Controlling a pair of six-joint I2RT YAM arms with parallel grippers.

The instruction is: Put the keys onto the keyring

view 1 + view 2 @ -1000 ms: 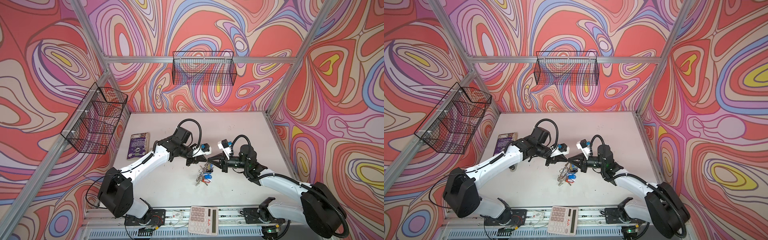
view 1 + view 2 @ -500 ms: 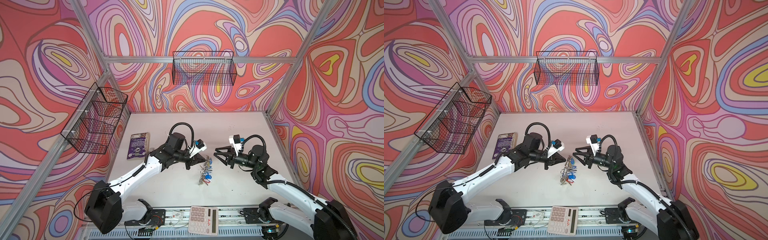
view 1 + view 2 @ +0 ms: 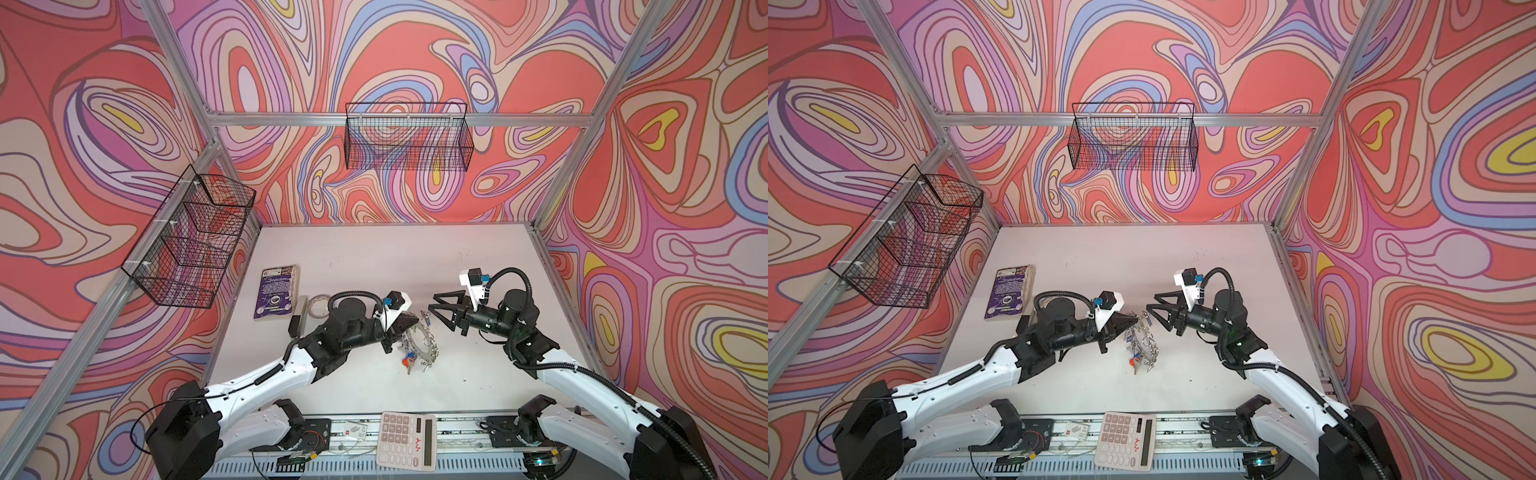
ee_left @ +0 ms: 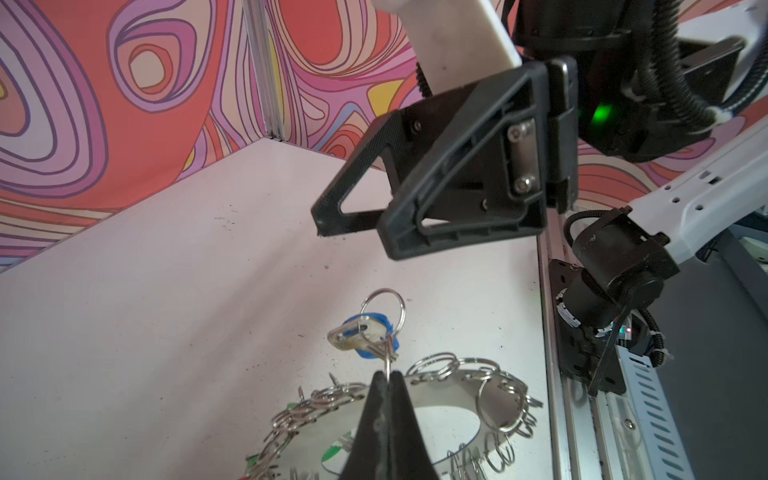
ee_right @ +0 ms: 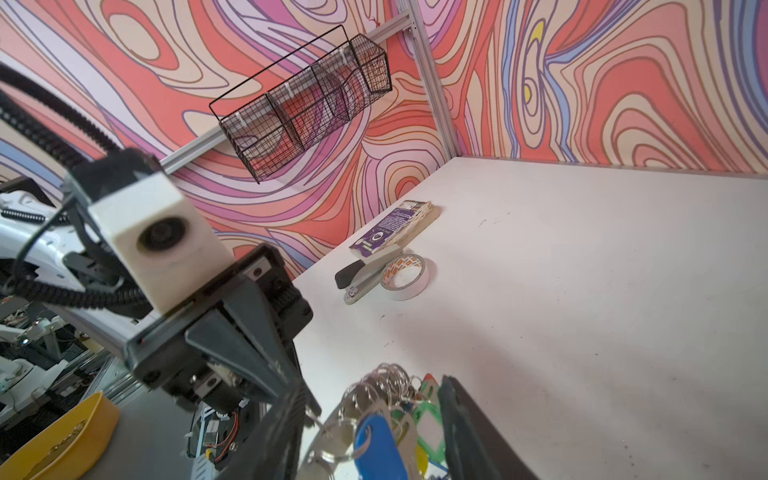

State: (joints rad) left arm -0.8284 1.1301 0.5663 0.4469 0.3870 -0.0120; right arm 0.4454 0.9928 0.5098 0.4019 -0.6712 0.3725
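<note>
The keyring [image 3: 419, 341] is a flat grey disc rimmed with small split rings, and it hangs tilted over the table's middle. My left gripper [image 3: 414, 320] is shut on one split ring [image 4: 388, 365] at its upper rim. A silver key with a blue tag [image 4: 360, 336] hangs from that ring. More keys [image 3: 409, 360] with red, blue and green tags dangle at the low end. My right gripper [image 3: 433, 302] stands open just right of the keyring and holds nothing. In the right wrist view the blue tag [image 5: 376, 449] and a green tag [image 5: 429, 419] lie between its spread fingers.
A purple book [image 3: 276, 293], a tape roll [image 3: 320, 305] and a stapler [image 3: 297, 322] lie at the left. A calculator [image 3: 407, 446] sits on the front rail. Wire baskets [image 3: 189, 241] hang on the left and back walls. A yellow bowl [image 5: 54, 440] sits off the table.
My right gripper has opened and drawn back to the right, away from the keyring. The left gripper has kept its hold and risen slightly and turned with the keyring.
</note>
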